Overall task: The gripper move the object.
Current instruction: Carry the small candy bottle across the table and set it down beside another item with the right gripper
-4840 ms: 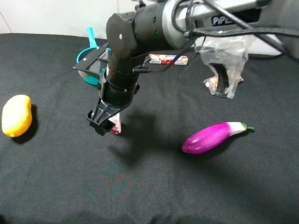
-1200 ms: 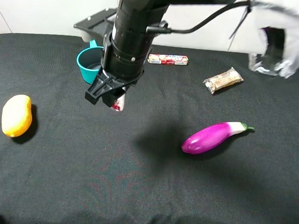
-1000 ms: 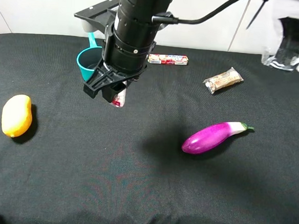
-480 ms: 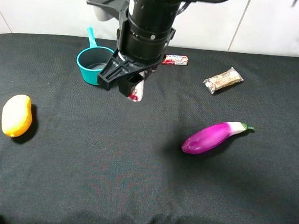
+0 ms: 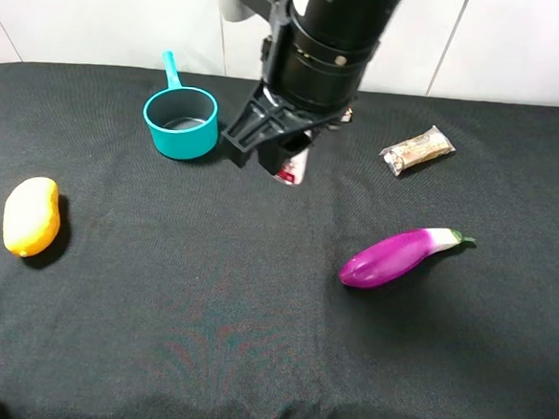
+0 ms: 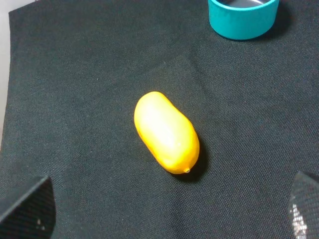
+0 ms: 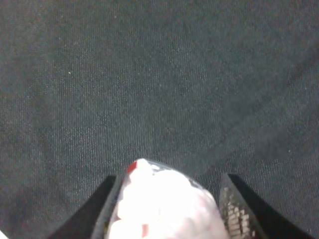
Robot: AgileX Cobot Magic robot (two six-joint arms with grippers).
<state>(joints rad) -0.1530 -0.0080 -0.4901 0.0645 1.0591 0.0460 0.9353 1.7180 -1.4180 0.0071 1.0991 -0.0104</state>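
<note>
Thick black arm's two-fingered black gripper (image 5: 272,151), raised in the air near the teal handled cup (image 5: 180,123), is clamped on the small red-and-white wrapped snack packet; probably light, stiff and slick, so grip mid-body across the wrapper.

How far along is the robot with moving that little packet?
Pickup looks done: the right gripper is shut on the packet, apparently lifted off the black cloth. The carry is in hand. Setting it down and letting go remain.
</note>
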